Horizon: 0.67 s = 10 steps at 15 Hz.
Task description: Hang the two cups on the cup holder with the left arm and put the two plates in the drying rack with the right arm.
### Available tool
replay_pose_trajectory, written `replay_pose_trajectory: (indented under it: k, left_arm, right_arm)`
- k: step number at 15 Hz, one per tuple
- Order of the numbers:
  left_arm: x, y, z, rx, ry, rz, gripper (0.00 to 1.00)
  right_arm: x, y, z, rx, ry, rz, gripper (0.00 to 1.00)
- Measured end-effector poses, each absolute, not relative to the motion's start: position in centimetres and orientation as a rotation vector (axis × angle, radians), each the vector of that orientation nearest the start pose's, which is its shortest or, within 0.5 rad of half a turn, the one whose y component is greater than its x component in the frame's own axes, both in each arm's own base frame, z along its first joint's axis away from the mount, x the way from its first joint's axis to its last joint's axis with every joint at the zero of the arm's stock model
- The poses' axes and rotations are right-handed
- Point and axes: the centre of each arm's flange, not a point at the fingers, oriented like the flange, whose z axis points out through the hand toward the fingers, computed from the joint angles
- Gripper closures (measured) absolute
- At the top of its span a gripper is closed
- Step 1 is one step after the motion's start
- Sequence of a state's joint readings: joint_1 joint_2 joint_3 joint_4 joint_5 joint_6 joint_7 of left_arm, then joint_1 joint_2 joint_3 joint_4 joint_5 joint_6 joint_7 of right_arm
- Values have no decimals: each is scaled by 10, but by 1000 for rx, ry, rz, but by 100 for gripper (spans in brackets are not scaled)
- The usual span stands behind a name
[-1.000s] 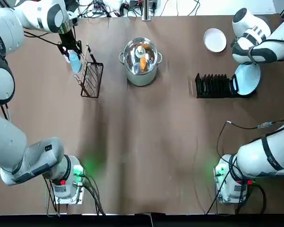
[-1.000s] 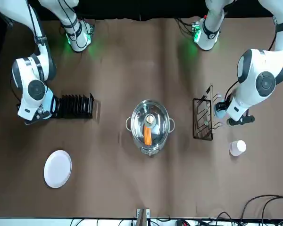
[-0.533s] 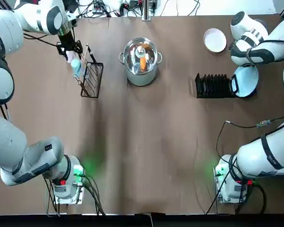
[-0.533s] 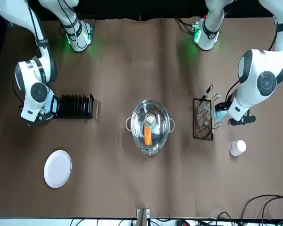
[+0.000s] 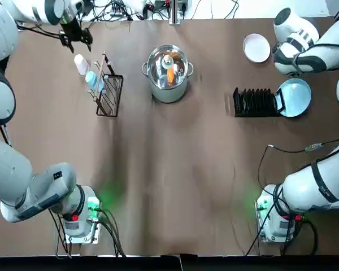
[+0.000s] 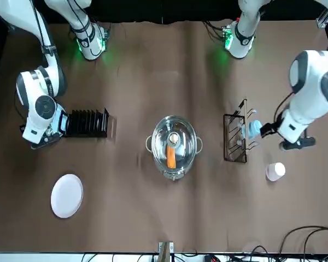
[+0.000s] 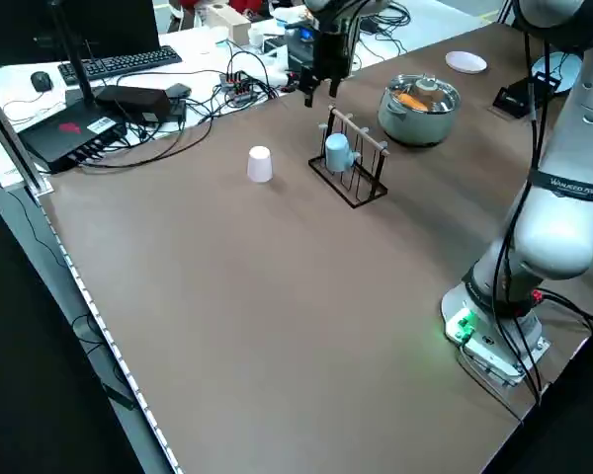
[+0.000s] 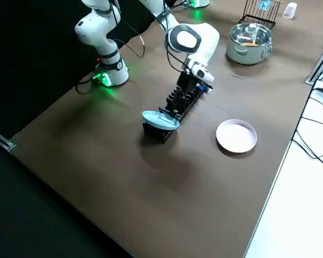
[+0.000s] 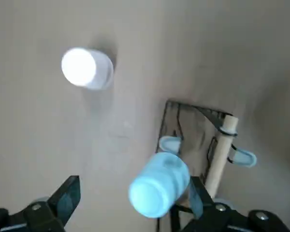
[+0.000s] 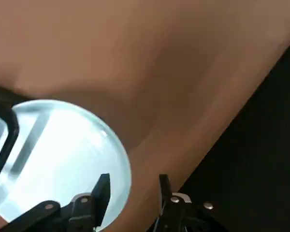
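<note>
- I see the drying rack [image 5: 254,102] on the brown table [image 5: 175,169], with the light blue plate [image 5: 294,97] propped at its outer end.
- The cup holder [image 5: 107,86] carries the blue cup [image 5: 92,81] on a peg.
- The white plate [image 5: 256,47] lies flat, apart from the rack.
- The white cup [image 5: 80,64] stands beside the holder.
- My right gripper [image 10: 130,193] hovers by the blue plate's rim, fingers apart, empty.
- My left gripper [image 5: 74,35] hangs beyond the white cup, fingers wide, empty.
</note>
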<state>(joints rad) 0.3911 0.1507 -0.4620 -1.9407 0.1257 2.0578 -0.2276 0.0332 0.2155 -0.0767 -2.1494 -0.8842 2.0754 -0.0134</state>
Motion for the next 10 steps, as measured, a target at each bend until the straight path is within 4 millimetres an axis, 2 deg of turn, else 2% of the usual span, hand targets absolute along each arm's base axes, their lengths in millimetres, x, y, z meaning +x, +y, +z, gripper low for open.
replay_pose_trajectory:
  k: [3,4,5,8,10]
  left_arm:
    - [602,14,425,-3109,24,-30,0]
    - [613,45,425,-3099,138,-44,0]
    - [618,57,423,-3078,187,-44,0]
    - [633,73,408,-3012,271,-23,0]
    - [636,82,394,-3010,274,6,0]
  right_arm:
    - [560,-58,313,2383,580,-299,52]
    - [578,-51,321,2475,508,-257,52]
    - [589,-48,324,2538,458,-235,52]
    - [625,-41,328,2746,281,-172,52]
    - [643,-42,319,2845,158,-156,51]
